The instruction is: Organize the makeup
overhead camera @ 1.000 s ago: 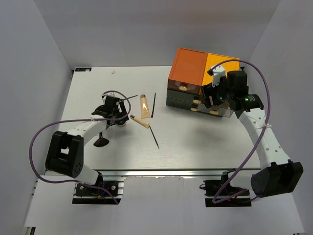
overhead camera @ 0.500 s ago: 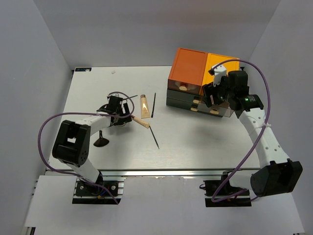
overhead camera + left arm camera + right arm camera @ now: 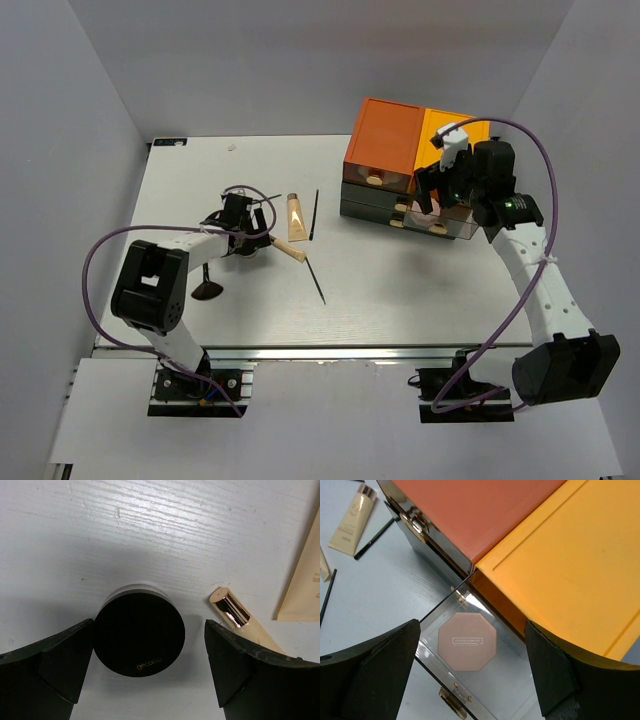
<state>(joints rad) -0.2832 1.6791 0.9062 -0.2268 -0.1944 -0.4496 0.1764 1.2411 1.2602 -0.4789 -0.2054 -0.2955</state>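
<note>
The left fingers (image 3: pixel 55 665) are standing released astride the round black compact (image 3: pixel 139 632), which is lying flat and glossy on the tabletop (image 3: pixel 150 525). The 9 o'clock finger is nearly touching its rim, while the 3 o'clock one is leaving a gap. "gecomo" is showing on the lid. A gold-capped tan stick (image 3: pixel 235 612) is lying at 3 o'clock and a beige tube (image 3: pixel 302 575) at 2. The right fingers (image 3: pixel 370 675), also released, are hovering over an open clear drawer (image 3: pixel 510 680) holding a pink octagonal compact (image 3: pixel 467 641), its print too small to read.

pencils (image 3: pixel 314 215) (image 3: pixel 316 280) 3 | tube (image 3: pixel 295 217) 1 | stick (image 3: pixel 286 248) 1 | compacts (image 3: pixel 139 640) (image 3: pixel 467 641) 2 | box (image 3: pixel 385 140) 1
</note>
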